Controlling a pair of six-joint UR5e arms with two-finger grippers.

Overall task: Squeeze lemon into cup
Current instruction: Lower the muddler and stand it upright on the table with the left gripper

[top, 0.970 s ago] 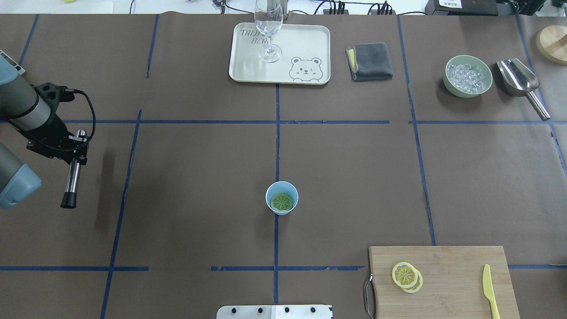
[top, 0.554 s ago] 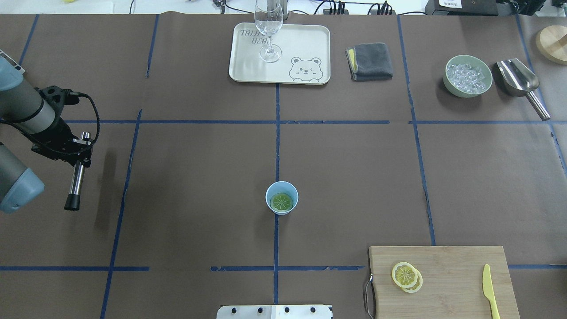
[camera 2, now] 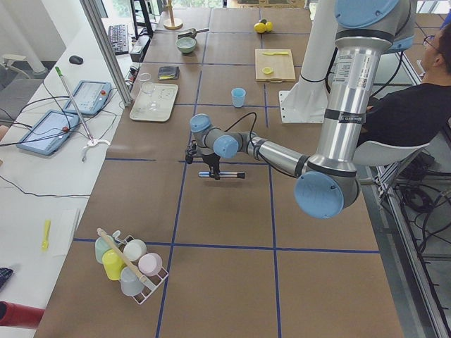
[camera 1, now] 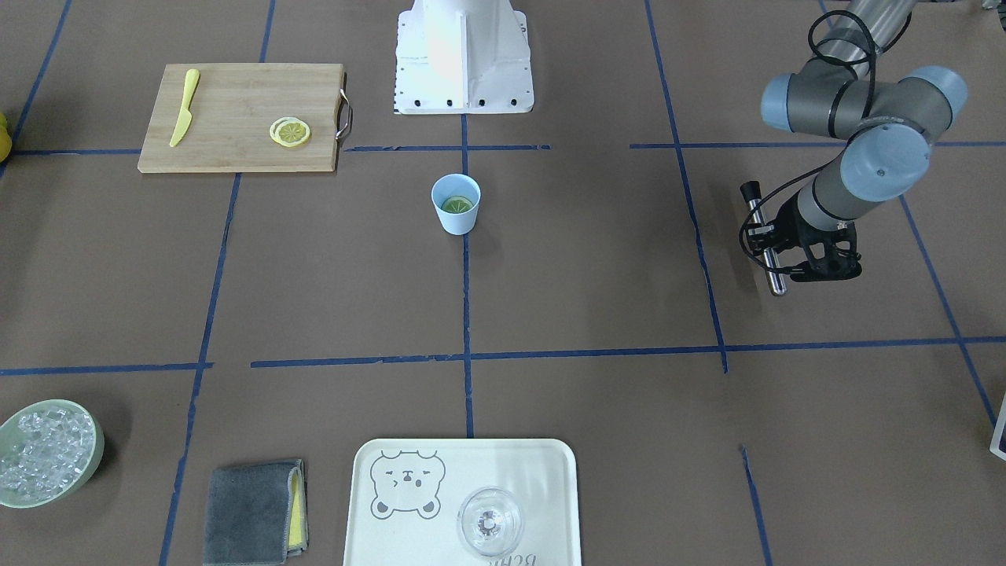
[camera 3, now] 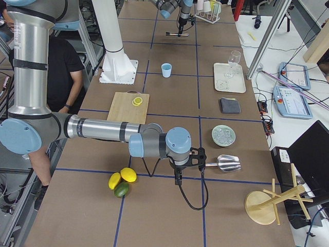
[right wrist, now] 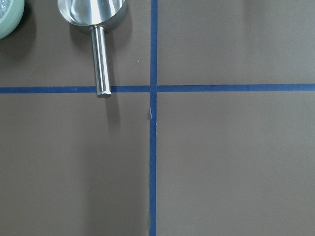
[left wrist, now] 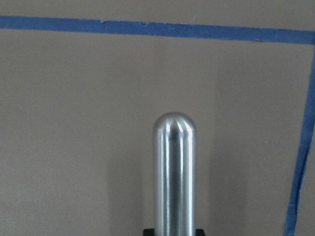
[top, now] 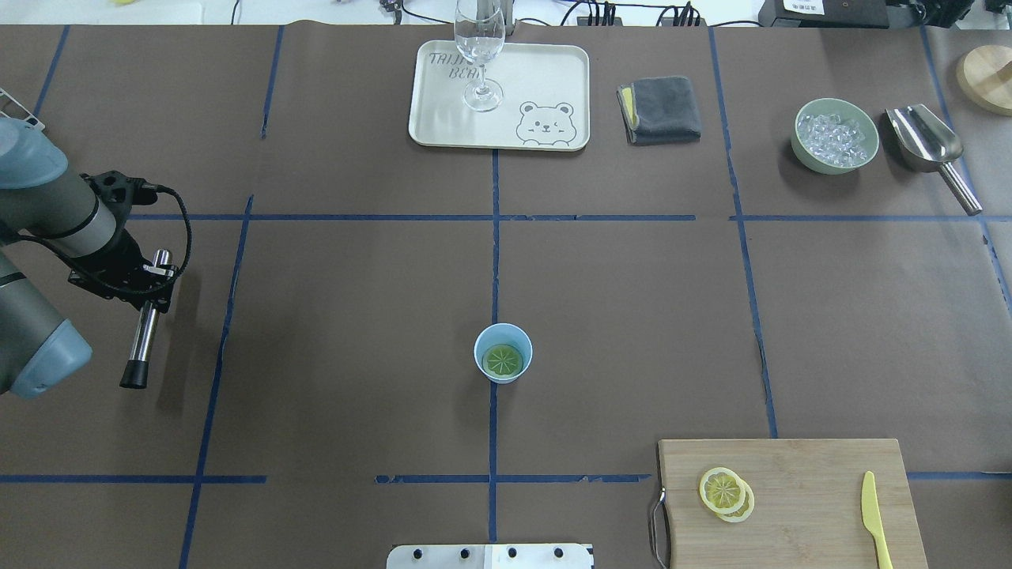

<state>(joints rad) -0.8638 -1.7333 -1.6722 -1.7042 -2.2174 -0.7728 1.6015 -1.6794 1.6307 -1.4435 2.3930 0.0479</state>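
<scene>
cream tray [top: 553, 79] "bea…"; left end effector [top: 154, 288] grips rod [top: 141, 348]; right end effector [camera 3: 177, 175] state unclear.

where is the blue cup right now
In the overhead view the light-blue cup stands mid-table on the centre tape line, up and left of the cutting board.

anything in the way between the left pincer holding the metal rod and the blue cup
Nothing visible does. The left pincer, shut on the metal rod, hangs over the robot's left side of the table. Only bare brown surface with blue tape lines lies between it and the cup.
</scene>
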